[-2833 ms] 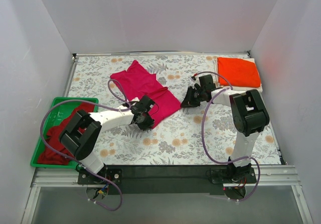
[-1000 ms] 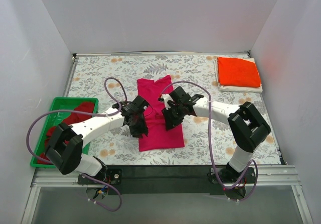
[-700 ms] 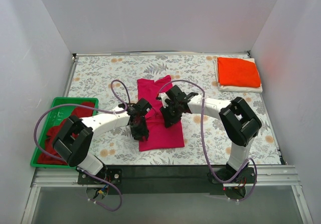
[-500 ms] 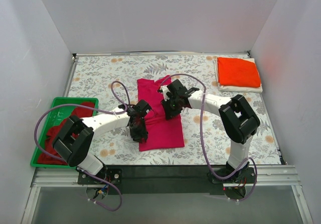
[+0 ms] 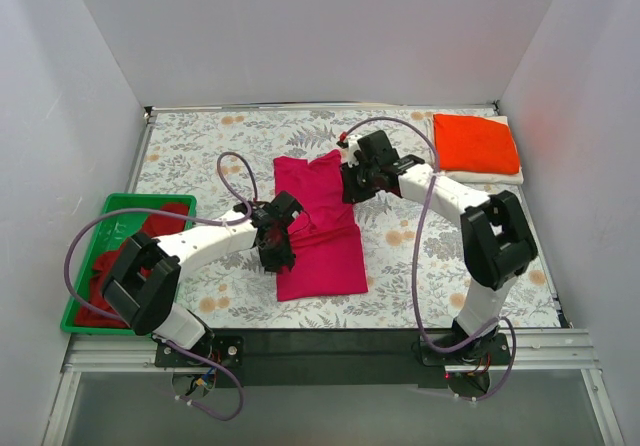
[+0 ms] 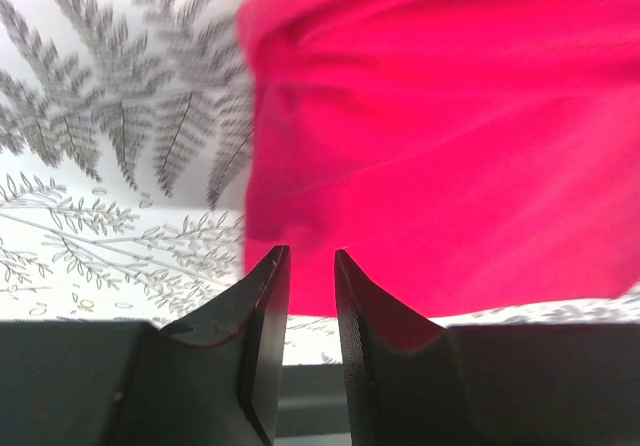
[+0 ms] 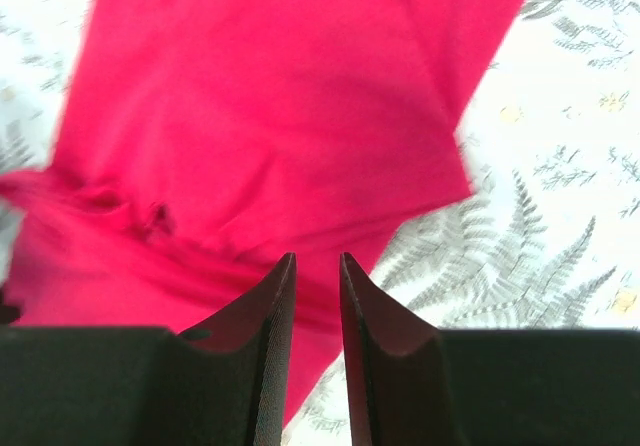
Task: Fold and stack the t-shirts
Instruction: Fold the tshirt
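Magenta-pink t-shirt (image 5: 320,241), left claw (image 6: 310,256) and right claw (image 7: 317,261) nearly closed, empty

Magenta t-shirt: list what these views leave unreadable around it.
- Top external: the left end effector covers the left edge of the magenta t-shirt, so contact there is hidden.
- Left wrist: the cloth is blurred and cut off by the top and right edges.
- Top external: the white t-shirt lies mostly under the orange-red t-shirt.

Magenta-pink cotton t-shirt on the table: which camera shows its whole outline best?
Top external: the magenta-pink cotton t-shirt lies nearly whole in frame, outline clear. Left wrist shows only a blurred edge patch; right wrist only a creased part.
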`<action>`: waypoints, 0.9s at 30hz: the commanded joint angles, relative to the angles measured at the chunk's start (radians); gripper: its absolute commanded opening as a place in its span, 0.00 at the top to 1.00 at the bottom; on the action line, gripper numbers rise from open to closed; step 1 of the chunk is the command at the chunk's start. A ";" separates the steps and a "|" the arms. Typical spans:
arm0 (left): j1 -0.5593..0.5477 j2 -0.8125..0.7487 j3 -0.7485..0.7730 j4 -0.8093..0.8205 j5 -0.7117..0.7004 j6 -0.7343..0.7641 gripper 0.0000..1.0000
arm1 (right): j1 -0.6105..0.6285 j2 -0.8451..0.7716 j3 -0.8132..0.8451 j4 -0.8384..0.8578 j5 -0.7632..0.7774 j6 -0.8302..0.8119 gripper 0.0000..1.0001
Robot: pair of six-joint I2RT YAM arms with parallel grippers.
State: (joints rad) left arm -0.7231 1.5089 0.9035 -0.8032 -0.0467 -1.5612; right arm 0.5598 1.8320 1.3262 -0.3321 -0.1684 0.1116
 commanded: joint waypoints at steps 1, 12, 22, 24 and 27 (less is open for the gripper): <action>0.007 -0.012 0.086 0.021 -0.090 -0.002 0.75 | 0.009 -0.126 -0.074 0.027 -0.051 0.017 0.73; 0.011 0.164 0.187 0.050 -0.162 0.027 0.79 | 0.009 -0.364 -0.326 0.053 -0.103 0.054 0.73; 0.027 0.280 0.310 0.035 -0.259 0.076 0.81 | 0.009 -0.444 -0.406 0.053 -0.105 0.056 0.73; 0.034 0.295 0.319 0.030 -0.255 0.085 0.81 | 0.009 -0.448 -0.413 0.053 -0.106 0.054 0.73; 0.039 0.300 0.337 0.025 -0.255 0.095 0.81 | 0.009 -0.451 -0.424 0.054 -0.109 0.056 0.73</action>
State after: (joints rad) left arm -0.6941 1.8126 1.2022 -0.7818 -0.2558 -1.4887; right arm 0.5705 1.4063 0.9138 -0.3061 -0.2646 0.1616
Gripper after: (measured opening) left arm 0.190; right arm 0.272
